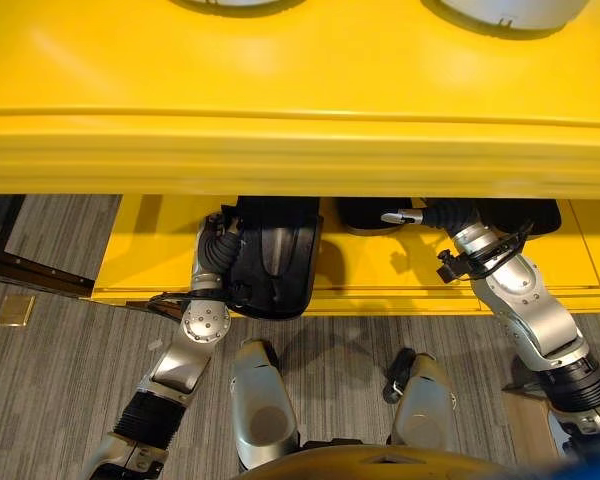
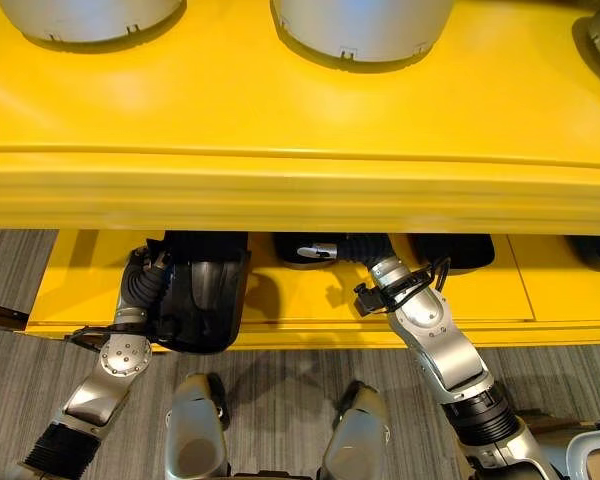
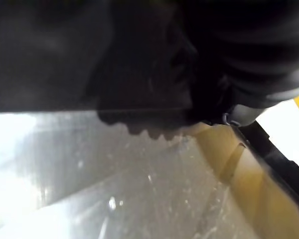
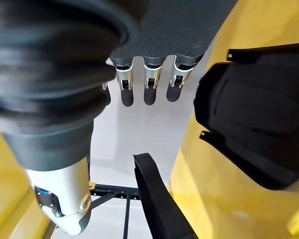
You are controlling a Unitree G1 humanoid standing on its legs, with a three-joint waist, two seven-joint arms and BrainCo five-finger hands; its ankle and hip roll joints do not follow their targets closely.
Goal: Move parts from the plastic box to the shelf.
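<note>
1. Lower left of the left eye view: the left hand (image 1: 220, 240) reaches under the overhanging upper tier of the yellow shelf (image 1: 300, 150) and sits against a black moulded part (image 1: 280, 265) lying on the lower yellow tier (image 1: 380, 275). The part overhangs the tier's front edge toward the floor.
2. Left hand fingers: closed, gripping the black part. They are partly hidden behind the part and the dark wrist cover, and the left wrist view is mostly dark cover and blur.
3. Centre right: the right hand (image 2: 318, 252) is also reaching under the upper tier, with a silver fingertip poking out toward frame left. In the right wrist view its fingers (image 4: 149, 82) are spread fully open, hanging free and holding nothing, with air below them.
4. Another black part (image 4: 254, 129) lies on the yellow surface just beside the right hand, not touched.
5. Top of the right eye view: three grey rounded parts (image 2: 360, 25) sit on the upper tier.
6. Progress, as a judgement: several parts already lie on the shelf, so the task is well along. The left part looks mid-placement and probably needs seating further in. Only the edge of the plastic box shows at the lower right, so I can't say how many parts remain.
</note>
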